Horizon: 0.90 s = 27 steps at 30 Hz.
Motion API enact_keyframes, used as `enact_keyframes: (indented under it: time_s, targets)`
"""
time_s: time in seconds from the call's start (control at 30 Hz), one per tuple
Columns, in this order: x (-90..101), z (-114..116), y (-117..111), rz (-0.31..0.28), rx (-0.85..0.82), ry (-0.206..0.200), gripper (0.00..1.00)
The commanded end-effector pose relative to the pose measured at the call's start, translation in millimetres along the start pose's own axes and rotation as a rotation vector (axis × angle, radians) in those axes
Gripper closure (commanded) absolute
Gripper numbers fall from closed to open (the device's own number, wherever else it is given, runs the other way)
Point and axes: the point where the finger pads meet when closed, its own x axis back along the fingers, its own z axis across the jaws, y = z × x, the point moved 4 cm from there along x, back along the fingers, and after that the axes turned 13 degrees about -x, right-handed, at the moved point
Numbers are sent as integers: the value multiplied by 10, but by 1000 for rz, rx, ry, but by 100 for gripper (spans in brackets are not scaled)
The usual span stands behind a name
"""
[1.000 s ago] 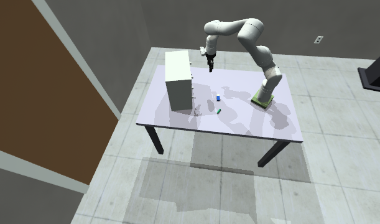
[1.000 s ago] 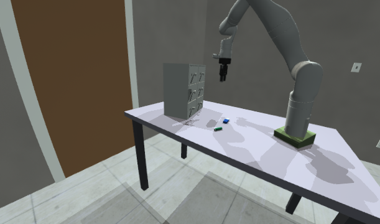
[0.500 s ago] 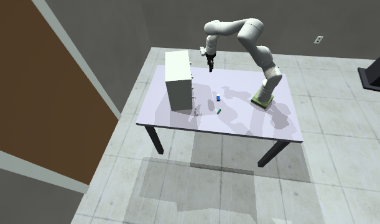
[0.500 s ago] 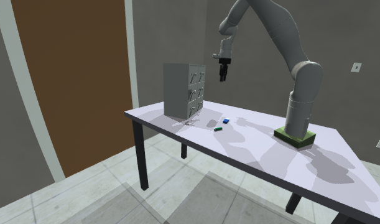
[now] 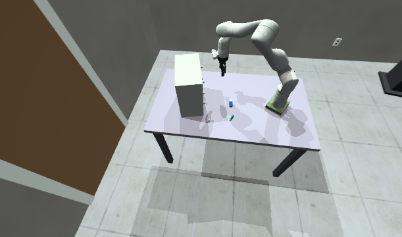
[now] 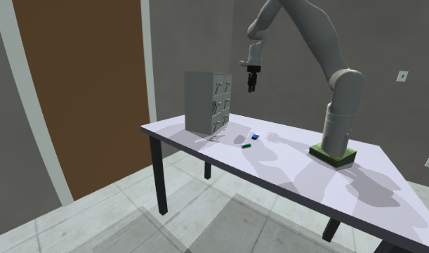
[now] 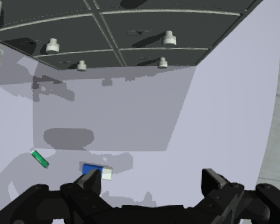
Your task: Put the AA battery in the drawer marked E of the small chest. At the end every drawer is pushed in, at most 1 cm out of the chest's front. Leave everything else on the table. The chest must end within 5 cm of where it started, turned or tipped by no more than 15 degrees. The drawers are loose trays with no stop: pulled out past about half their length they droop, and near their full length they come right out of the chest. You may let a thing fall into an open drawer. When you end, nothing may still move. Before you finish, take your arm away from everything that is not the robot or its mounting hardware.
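The AA battery, a small green cylinder (image 5: 231, 117) (image 6: 246, 145) (image 7: 40, 158), lies on its side on the table, out from the chest's front. The small chest (image 5: 191, 100) (image 6: 198, 102) (image 7: 201, 30) stands upright on the table. Its front has three rows of two drawers with pale knobs, and all of the drawers look pushed in. The letters are too small to read, so I cannot tell which drawer is E. My gripper (image 5: 223, 75) (image 6: 251, 91) (image 7: 151, 180) is open and empty, pointing down high above the table, in front of the chest and away from the battery.
A blue and white block (image 5: 231, 103) (image 6: 255, 136) (image 7: 93, 170) lies on the table (image 5: 270, 139) (image 6: 270, 183) (image 7: 231, 115) near the battery. The arm's green base (image 5: 273, 107) (image 6: 335, 160) stands at the table's other end from the chest. Shadows cross the table top.
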Motion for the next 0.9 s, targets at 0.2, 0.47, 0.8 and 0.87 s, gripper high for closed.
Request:
enact_keyframes:
  time_s: [0.2, 0.47, 0.8, 0.87]
  targets:
    - [7, 2, -2, 2, 0, 0, 0]
    - [14, -37, 8, 2, 0, 0, 0]
    - [142, -745, 207, 2, 0, 0, 0]
    - [159, -835, 232, 2, 0, 0, 0]
